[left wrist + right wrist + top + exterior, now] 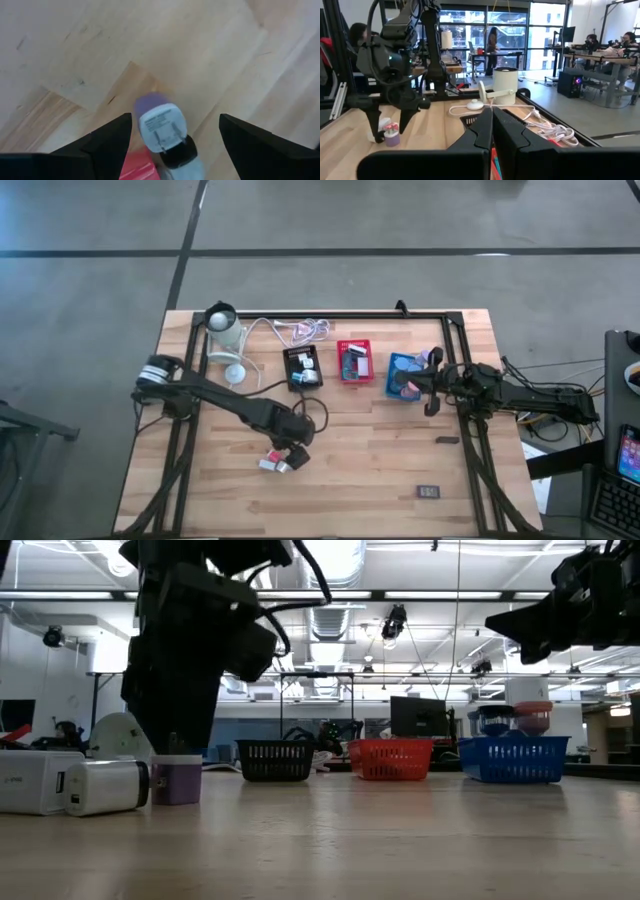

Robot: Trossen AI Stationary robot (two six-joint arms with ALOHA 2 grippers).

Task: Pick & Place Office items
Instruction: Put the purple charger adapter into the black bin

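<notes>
Black fingers of the left claw (290,461) stand wide and empty over a white charger block (161,126); beside it a lavender roll (177,780) on the wooden surface (380,450); both look light, rigid; grip flat sides.

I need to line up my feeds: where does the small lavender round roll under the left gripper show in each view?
High view: lavender roll not distinguishable; the left gripper covers that cluster.
Low view: lavender round roll at left, beside the white plug adapter.
Left wrist view: roll at centre, behind the adapter, between open fingers.
Right wrist view: roll at lower left, under the left gripper.
Shared landmark: the white plug adapter.
</notes>
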